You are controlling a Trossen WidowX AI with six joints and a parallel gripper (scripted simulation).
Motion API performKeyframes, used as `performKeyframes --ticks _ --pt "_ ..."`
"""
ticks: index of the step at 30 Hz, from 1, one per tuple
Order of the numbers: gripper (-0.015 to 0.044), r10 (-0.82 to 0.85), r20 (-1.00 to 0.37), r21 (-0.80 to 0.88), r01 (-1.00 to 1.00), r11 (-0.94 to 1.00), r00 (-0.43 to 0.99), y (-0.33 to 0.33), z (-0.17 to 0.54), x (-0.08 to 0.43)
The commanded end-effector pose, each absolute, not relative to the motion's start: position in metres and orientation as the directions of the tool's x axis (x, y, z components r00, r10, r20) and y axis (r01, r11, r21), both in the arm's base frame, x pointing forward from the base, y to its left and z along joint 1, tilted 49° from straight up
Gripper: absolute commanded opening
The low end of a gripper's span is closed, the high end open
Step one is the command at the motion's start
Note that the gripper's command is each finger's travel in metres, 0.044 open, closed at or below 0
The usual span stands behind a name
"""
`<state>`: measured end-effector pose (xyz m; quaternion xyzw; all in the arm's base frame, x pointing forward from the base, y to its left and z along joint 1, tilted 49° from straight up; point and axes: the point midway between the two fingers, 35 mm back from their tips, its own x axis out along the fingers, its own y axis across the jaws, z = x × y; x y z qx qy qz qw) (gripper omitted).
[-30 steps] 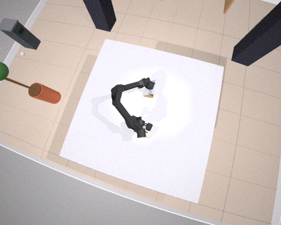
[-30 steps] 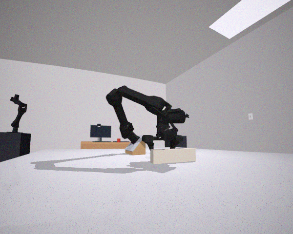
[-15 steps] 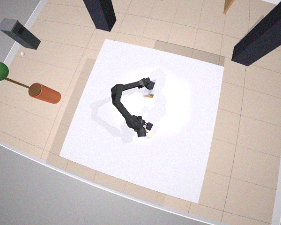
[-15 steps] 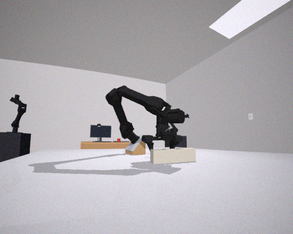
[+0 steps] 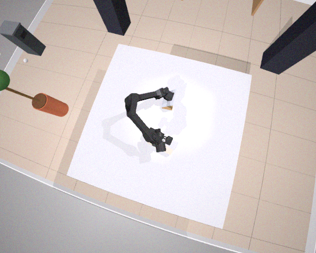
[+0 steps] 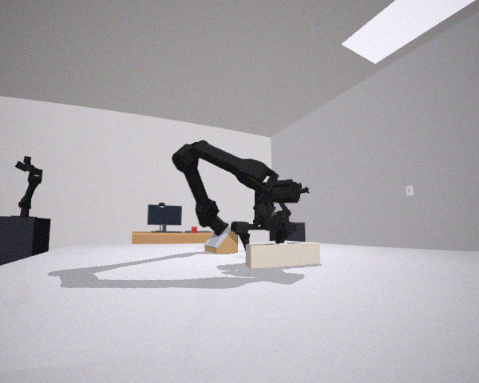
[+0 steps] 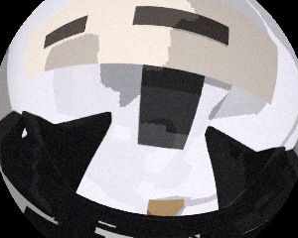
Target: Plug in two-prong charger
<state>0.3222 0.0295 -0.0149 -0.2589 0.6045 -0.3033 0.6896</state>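
The cream power strip (image 5: 169, 149) (image 6: 283, 255) (image 7: 116, 42) lies on the white surface. In the wrist view its top has a short dark opening on the left and a longer one on the right. A dark grey block, apparently the charger (image 7: 166, 94), shows at the strip's near edge in the wrist view; its prongs are not visible. My gripper (image 6: 263, 243) (image 7: 160, 123) is open, with its fingers pointing down on either side of the block, a gap showing on each side. In the exterior view the strip hides the fingertips and the block.
A wooden wedge with a pale sloped top (image 5: 167, 108) (image 6: 222, 247) (image 7: 165, 206) stands near the arm's base. The arm (image 5: 137, 122) (image 6: 231, 163) reaches over the white surface (image 5: 207, 176) to the strip. Dark pillars, a plant and a desk stand farther off.
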Motion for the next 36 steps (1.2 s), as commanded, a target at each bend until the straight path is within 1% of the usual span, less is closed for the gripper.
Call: performKeyframes --ticks 1,36 --pt "0.044 -0.727 -0.68 -0.718 0.114 0.686 0.092 0.031 -0.014 0.318" --pt "0.044 -0.728 -0.68 -0.719 0.114 0.686 0.092 0.028 -0.023 0.279"
